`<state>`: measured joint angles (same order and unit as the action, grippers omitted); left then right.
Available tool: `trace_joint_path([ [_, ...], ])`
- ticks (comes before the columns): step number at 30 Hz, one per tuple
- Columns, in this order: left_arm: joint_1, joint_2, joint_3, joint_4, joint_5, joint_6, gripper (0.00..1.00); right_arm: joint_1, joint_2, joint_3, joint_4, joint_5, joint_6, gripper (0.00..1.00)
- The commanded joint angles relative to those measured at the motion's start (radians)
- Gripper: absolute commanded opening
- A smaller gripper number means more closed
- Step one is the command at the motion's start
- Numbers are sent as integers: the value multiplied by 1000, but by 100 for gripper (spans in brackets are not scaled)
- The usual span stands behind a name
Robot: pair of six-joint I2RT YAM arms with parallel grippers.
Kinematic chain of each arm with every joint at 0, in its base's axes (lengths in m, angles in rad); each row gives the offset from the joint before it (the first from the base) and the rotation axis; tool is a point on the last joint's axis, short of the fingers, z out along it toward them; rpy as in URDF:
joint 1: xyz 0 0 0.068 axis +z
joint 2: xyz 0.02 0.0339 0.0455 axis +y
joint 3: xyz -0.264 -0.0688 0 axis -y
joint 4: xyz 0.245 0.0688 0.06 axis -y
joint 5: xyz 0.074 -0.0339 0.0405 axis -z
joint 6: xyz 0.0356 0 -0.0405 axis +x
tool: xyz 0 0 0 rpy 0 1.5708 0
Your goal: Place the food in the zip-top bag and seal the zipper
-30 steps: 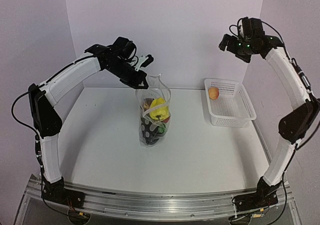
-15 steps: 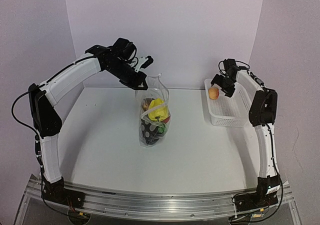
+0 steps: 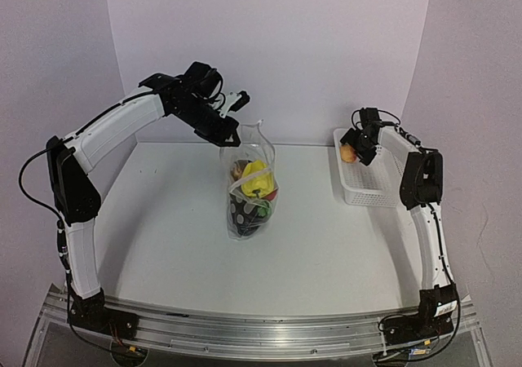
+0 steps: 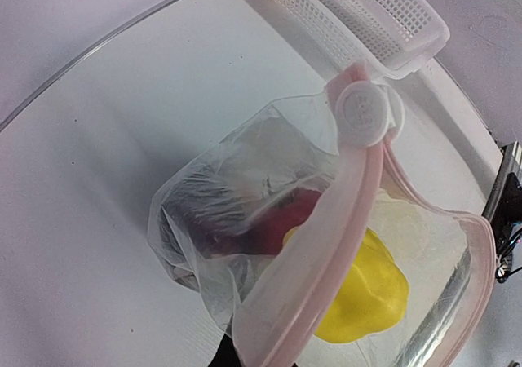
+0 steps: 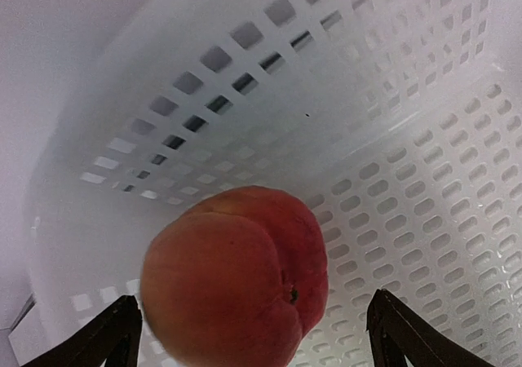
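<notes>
**Counter** [image 3: 163, 220]: white, carrying the bag in the middle and the basket at the far right. Nothing on it has shifted over the last second.

**Zip-top bag** [image 3: 249, 212]: upright at mid-counter with its mouth open and facing up, standing where it stood a second ago. Loaded already are a yellow piece [image 3: 257, 178] on top and red, green and dark pieces beneath it.

**Zipper** [image 4: 326, 253]: a pinkish strip, unsealed, its two sides well apart in the left wrist view.

**Left jaws**: at the bag's upper rim, unmoved. They appear pressed together on the rim, holding the mouth up, though the contact itself lies at the edge of view.

**Basket** [image 3: 383, 192]: white, perforated, at the far right of the counter.

**Peach** [image 3: 348, 152]: the last loose piece of food, resting in the basket's far corner, not yet lifted.

**Right jaws**: the one change. A second ago they were high above the basket, and they have now dropped into it. They are spread, with a fingertip [image 5: 114, 334] on either side of the peach [image 5: 236, 277], neither yet touching it.

**Reading**: the pick of the final item is set up. Closing on the peach, carrying it to the bag and sealing all remain.
</notes>
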<state>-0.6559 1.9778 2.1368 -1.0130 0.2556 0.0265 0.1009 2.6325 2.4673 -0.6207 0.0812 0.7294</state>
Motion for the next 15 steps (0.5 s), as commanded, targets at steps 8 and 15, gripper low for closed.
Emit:
trace_joint_path([
  [8, 1, -19, 17, 3, -11, 12, 0, -6, 50, -16, 30, 36, -40, 88],
  [15, 5, -26, 12, 3, -9, 12, 0, -11, 20, -56, 30, 54, -104, 67],
])
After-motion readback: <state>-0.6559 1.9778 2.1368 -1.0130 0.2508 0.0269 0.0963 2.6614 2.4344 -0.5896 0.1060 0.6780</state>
